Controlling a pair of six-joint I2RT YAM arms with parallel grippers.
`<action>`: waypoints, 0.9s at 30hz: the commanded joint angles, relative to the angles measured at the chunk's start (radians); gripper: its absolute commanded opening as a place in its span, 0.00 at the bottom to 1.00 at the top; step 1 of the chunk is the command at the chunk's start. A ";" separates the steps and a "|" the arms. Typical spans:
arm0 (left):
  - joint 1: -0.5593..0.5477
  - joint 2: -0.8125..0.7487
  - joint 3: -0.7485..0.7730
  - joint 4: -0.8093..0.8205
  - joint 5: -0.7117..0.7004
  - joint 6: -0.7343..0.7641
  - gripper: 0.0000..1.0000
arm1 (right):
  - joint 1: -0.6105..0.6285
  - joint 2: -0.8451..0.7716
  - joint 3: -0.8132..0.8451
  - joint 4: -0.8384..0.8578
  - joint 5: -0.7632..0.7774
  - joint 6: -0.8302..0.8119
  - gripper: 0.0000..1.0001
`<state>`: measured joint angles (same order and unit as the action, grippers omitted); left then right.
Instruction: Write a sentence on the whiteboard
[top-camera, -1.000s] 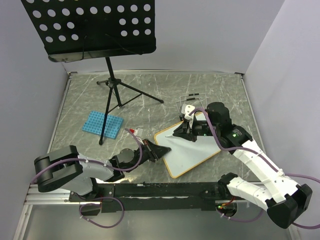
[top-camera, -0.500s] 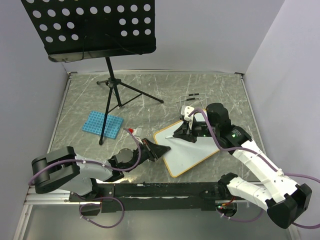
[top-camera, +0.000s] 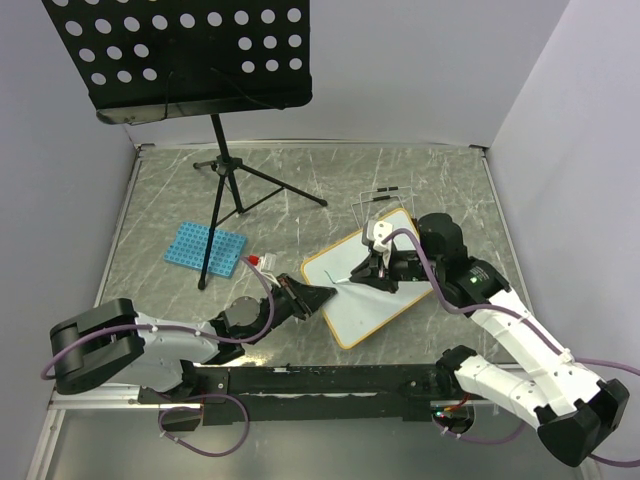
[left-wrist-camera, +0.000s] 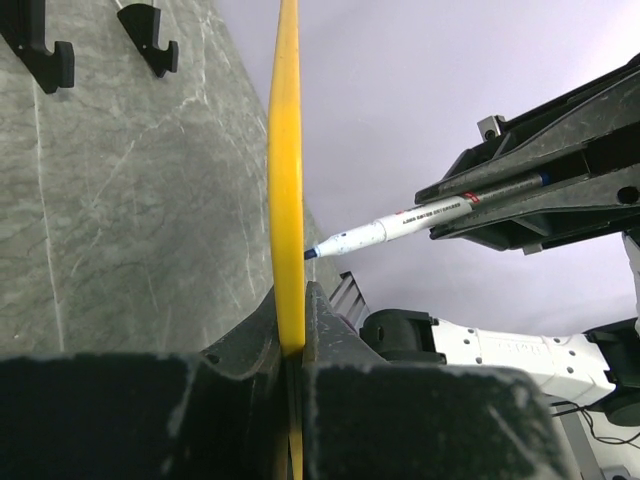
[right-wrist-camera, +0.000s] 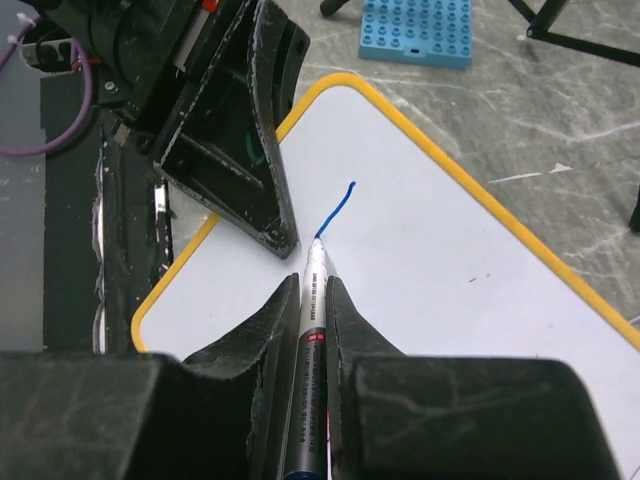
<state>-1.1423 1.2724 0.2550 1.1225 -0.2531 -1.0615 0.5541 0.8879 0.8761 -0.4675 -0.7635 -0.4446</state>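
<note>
Grey marbled table (top-camera: 440, 180), pale walls on three sides: that is your workspace. Your whiteboard (top-camera: 375, 302) lies in the right half of it, towards the near edge and turned askew to the table's edges. Of the sentence (right-wrist-camera: 338, 205) you have only one short, curved blue stroke, near the board's left corner.

Your marker (right-wrist-camera: 316, 262) meets the lower end of that stroke with its tip on the white surface. The right gripper (right-wrist-camera: 313, 290) holds it, jaws closed tight on the barrel with the tip pointing away from the wrist. From above, this gripper (top-camera: 368, 268) hangs over the middle and far-right part of the board, its arm coming in from the right.

Your left gripper (top-camera: 318, 297) clamps the board's left edge. Its wrist view shows the yellow frame (left-wrist-camera: 288, 200) edge-on, pinched between the two fingers (left-wrist-camera: 262, 325), with the marker (left-wrist-camera: 400, 222) just beyond it.

Further out, left of the board and well apart from it, you have a blue rack (top-camera: 205, 247) on the table. A black perforated stand (top-camera: 180, 55) rises over the far-left corner, its tripod legs (top-camera: 235, 175) spread behind the rack.
</note>
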 joint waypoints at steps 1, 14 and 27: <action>-0.007 -0.056 0.035 0.214 0.018 -0.012 0.01 | 0.009 0.005 -0.017 -0.027 0.035 -0.020 0.00; -0.007 -0.016 0.030 0.250 0.055 -0.038 0.01 | 0.003 0.063 0.063 0.033 0.112 0.012 0.00; -0.007 0.007 0.032 0.275 0.072 -0.043 0.01 | -0.017 0.108 0.101 0.047 0.125 0.023 0.00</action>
<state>-1.1378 1.3052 0.2504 1.1019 -0.2302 -1.0714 0.5461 0.9806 0.9363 -0.4454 -0.6708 -0.4229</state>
